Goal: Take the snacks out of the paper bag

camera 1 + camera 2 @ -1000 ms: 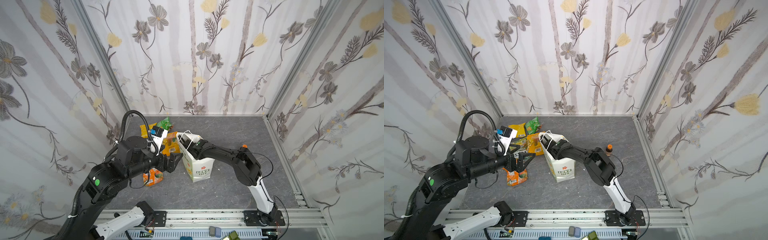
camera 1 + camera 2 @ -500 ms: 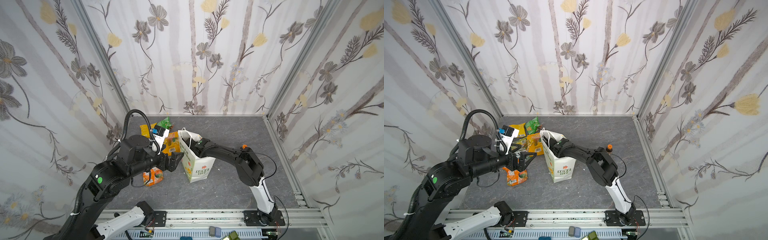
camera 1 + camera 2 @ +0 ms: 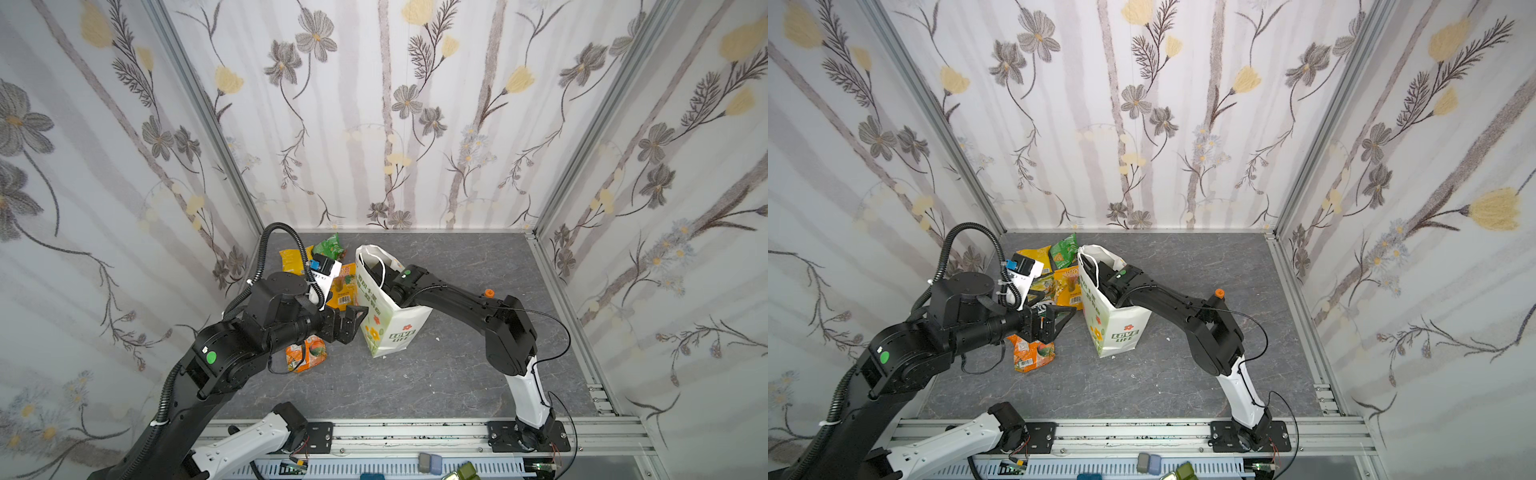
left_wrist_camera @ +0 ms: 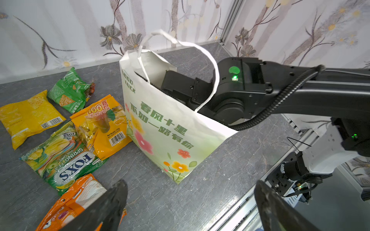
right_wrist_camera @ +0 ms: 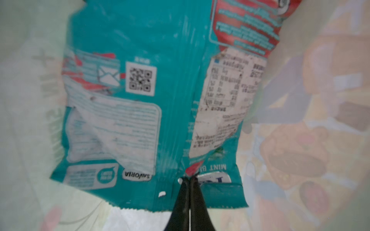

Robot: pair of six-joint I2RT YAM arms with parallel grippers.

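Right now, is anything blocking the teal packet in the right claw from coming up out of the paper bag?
Nothing solid shows. The right claw is shut on the teal packet inside the paper bag; only the white cord handle, crossing in front of that arm's wrist, might snag.

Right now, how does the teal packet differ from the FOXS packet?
The teal packet is inside the paper bag; the FOXS packet lies on the table outside. Fingers of the right gripper pinch the teal packet's edge; the FOXS packet is ungripped. Both are crinkly foil snacks.

Teal packet (image 5: 152, 80) blurred, top cut off
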